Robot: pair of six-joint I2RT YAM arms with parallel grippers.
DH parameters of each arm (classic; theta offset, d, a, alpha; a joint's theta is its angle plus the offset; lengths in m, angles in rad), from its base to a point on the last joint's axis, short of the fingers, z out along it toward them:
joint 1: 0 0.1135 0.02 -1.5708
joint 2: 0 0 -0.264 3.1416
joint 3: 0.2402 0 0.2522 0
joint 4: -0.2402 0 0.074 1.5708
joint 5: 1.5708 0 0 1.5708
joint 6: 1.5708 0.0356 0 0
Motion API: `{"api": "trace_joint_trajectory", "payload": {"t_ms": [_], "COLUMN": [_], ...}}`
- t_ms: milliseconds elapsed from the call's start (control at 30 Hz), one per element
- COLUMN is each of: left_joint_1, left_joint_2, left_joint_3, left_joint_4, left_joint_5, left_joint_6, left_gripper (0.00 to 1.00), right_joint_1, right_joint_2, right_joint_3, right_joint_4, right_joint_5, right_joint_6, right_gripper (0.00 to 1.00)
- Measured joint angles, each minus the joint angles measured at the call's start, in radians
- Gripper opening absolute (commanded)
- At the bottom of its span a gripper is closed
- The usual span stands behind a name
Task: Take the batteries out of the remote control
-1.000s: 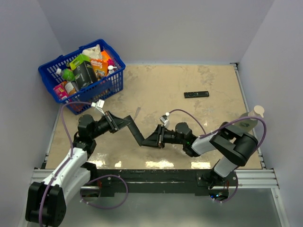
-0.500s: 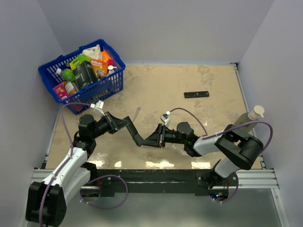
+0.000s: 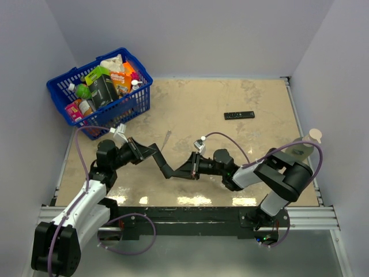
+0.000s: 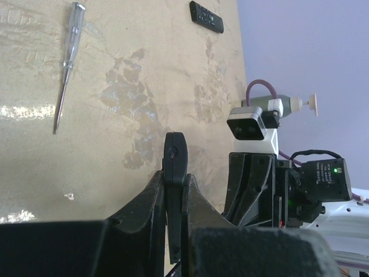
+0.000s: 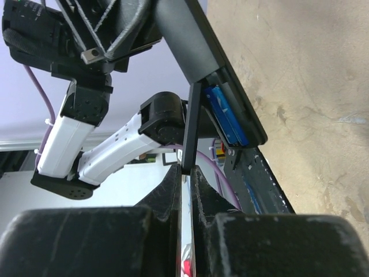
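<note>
My left gripper (image 3: 151, 151) holds a long black remote control (image 3: 162, 164) in the air, shut on its far end (image 4: 174, 156). In the right wrist view the remote's back (image 5: 193, 40) is open, and bright blue batteries (image 5: 226, 115) lie in the compartment. The thin black battery cover (image 5: 192, 127) stands out from the remote at an angle. My right gripper (image 5: 185, 173) is shut on that cover's edge, and in the top view it (image 3: 183, 169) meets the remote's near end.
A second black remote (image 3: 239, 115) lies on the table at the back right. A screwdriver (image 3: 166, 138) lies beyond the held remote. A blue basket (image 3: 138, 101) full of groceries stands at the back left. A pump bottle (image 3: 305, 141) stands by the right arm.
The right gripper's jaws have closed onto the battery cover. The held remote's near end has shifted slightly left, and the right arm's elbow has moved a little.
</note>
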Motion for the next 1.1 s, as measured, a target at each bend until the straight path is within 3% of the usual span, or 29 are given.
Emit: {"api": "trace_joint_trajectory", "payload": {"t_ms": [200, 400, 800, 1100], "left_joint_1": [0.000, 0.003, 0.005, 0.005], "left_joint_2": [0.003, 0.015, 0.269, 0.383], "left_joint_3": [0.021, 0.039, 0.143, 0.187], "left_joint_4": [-0.103, -0.214, -0.393, -0.409], "left_joint_5": [-0.045, -0.113, -0.160, -0.153], "left_joint_6": [0.044, 0.084, 0.209, 0.235], "left_gripper": [0.00, 0.00, 0.00, 0.01], "right_joint_1": [-0.014, -0.051, -0.067, -0.067], "right_joint_2": [-0.007, -0.101, -0.211, -0.222], "right_joint_3": [0.000, 0.000, 0.046, 0.101], "right_joint_4": [-0.006, -0.125, -0.573, -0.809], "right_joint_5": [0.004, 0.023, 0.163, 0.304], "right_joint_6": [-0.004, -0.061, -0.317, -0.440], "right_gripper": [0.00, 0.00, 0.01, 0.02]}}
